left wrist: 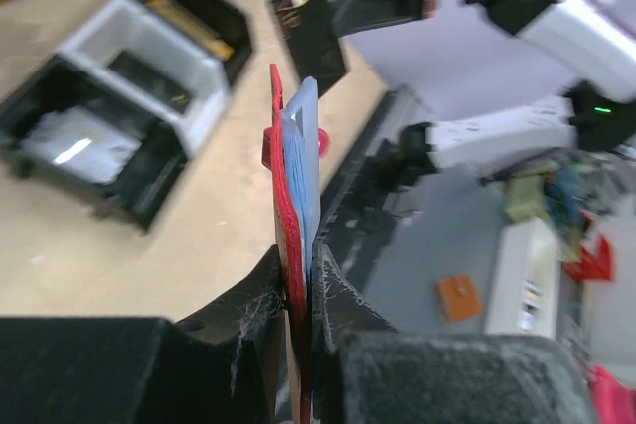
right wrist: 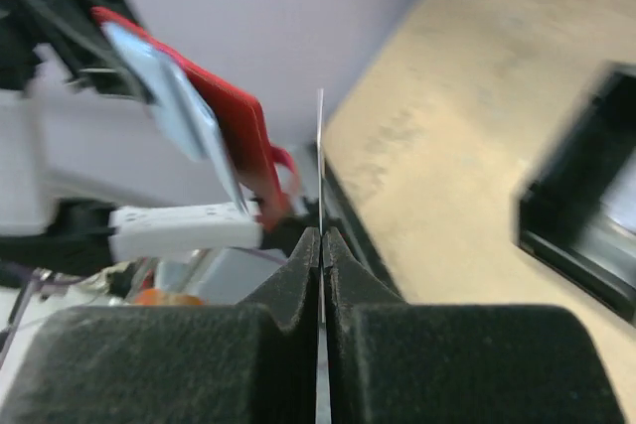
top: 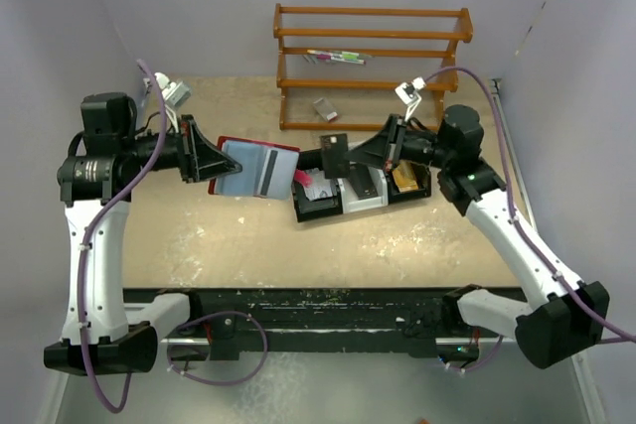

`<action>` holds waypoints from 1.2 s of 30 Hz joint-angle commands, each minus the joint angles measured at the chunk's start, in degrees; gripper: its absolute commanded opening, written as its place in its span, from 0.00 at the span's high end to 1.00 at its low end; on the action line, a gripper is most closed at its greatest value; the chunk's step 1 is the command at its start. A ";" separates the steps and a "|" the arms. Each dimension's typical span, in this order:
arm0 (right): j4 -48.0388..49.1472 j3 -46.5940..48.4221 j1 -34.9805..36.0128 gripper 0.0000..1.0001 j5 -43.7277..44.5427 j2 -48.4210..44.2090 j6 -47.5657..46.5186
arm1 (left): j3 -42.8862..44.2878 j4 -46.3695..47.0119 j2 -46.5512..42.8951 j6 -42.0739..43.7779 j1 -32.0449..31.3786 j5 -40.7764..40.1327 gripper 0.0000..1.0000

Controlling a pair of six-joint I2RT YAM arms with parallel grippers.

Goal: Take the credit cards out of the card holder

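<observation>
Left end effector clamps the left edge of the small red folding wallet, held above the tabletop. The wallet's grey-blue inside shows, its free edge toward the right end effector, which pinches a thin dark card and is likely the puller.

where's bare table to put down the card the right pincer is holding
Widest bare strip: the front of the table, between the tray and the near edge. Also the back-left corner, between the card holder and the rack. Crowded: the middle, around the tray and the dark card.
</observation>
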 commanded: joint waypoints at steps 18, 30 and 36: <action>-36.31 16.49 -7.63 1.00 39.93 27.72 -28.59 | 2.68 -8.63 -0.64 11.54 -0.01 -1.36 0.90; -33.14 20.97 -2.30 1.00 39.04 39.64 -26.93 | 5.00 -9.51 -0.87 10.48 -0.01 0.02 0.90; -32.97 21.35 -2.27 1.00 38.02 41.79 -26.90 | 5.53 -9.70 -0.63 10.39 -0.01 0.67 0.91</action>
